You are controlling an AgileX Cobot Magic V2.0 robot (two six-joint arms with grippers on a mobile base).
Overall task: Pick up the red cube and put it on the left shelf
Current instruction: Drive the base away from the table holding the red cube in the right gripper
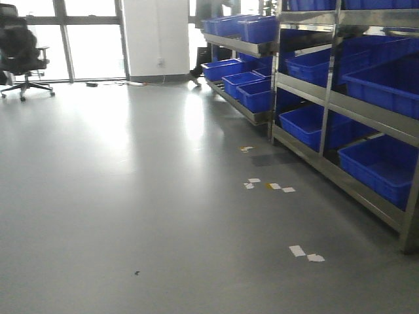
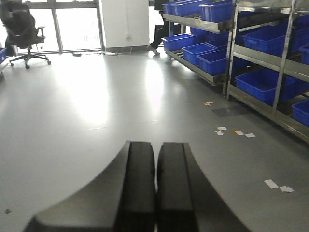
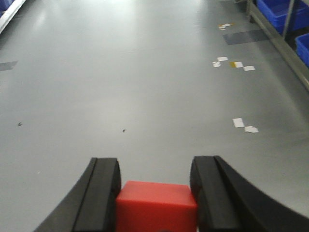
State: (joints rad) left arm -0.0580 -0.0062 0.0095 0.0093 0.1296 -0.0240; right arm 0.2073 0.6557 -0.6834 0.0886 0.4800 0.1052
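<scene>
- R gripper (image 3: 155, 193): both black fingers (image 3: 104, 191) pinch the red cube (image 3: 157, 205) from either side; pads touch its L and R faces.
- Red cube: sits between the R fingers, top face level, held above the grey floor (image 3: 145, 72). Lower part is cut off by the frame edge.
- L gripper (image 2: 155, 188): fingers pressed together along their length, nothing between them. It points out over open floor.
- Neither arm shows in the ext. front view.
- Metal shelving rack (image 1: 325, 98): runs along the right side of the room, several tiers, loaded w/ blue bins (image 1: 308, 124).
- Floor markers: small white tape or paper scraps (image 1: 306, 253) lie in clusters near the rack base; one piece has a yellow bit (image 1: 270, 186). A dark rectangular patch (image 1: 272, 159) lies just beside the rack foot.
- Small dark speck (image 1: 136, 273) on the floor, well apart from the rack.
- Office chair (image 1: 23, 52): black, far left, in front of the bright windows (image 1: 91, 39).
- Far end: cables on the floor along the wall base; detail too small to tell.
</scene>
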